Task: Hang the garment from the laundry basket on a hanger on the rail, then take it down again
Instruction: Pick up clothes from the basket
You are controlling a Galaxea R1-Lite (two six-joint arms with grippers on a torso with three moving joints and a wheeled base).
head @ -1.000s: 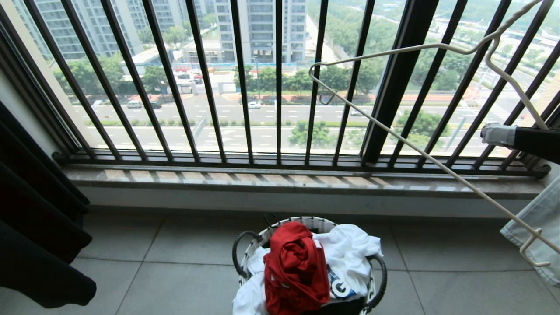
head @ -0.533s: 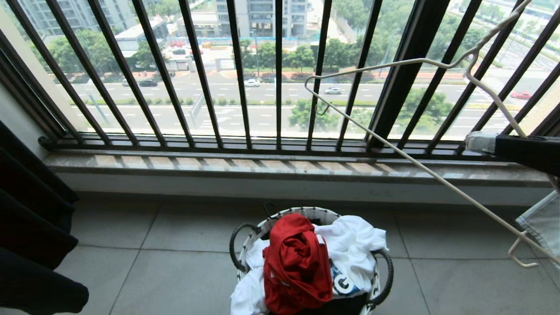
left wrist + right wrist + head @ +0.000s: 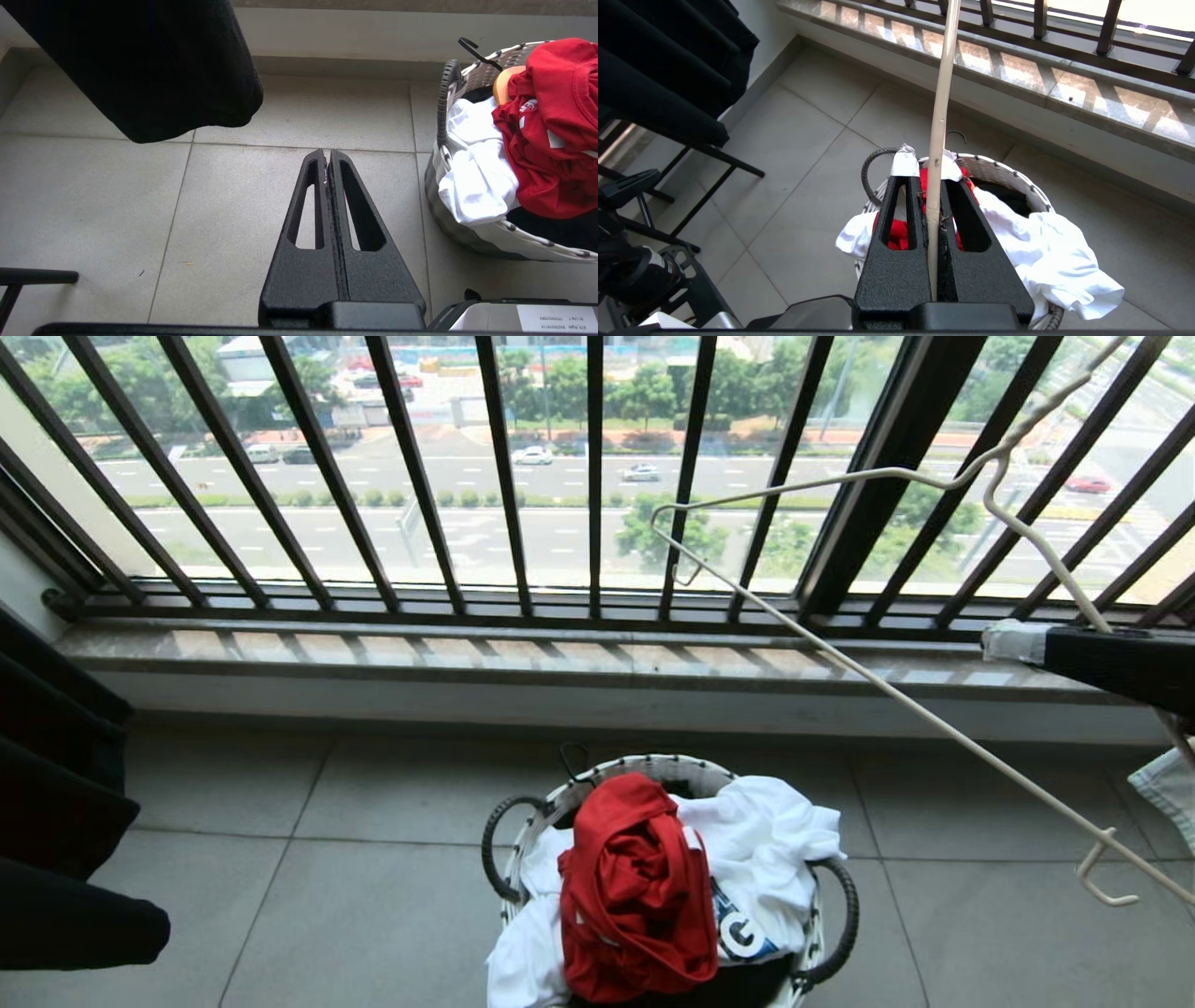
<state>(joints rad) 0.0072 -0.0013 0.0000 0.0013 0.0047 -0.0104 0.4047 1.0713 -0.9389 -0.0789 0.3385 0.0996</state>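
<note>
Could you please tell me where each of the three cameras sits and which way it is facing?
Head view: high on the robot, facing down at the laundry basket and barred window; right gripper at right.
Left wrist view: behind the left gripper, facing floor tiles.
Right wrist view: behind the right gripper, shut on the hanger.
All share the basket and red garment.

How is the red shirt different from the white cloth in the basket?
The red shirt is bright red and bunched in a heap on top; the white cloth is plain white and spreads out under and beside it. The white cloth droops over the rim of the basket; the red shirt mostly sits in the middle. Both are crumpled in one basket.
</note>
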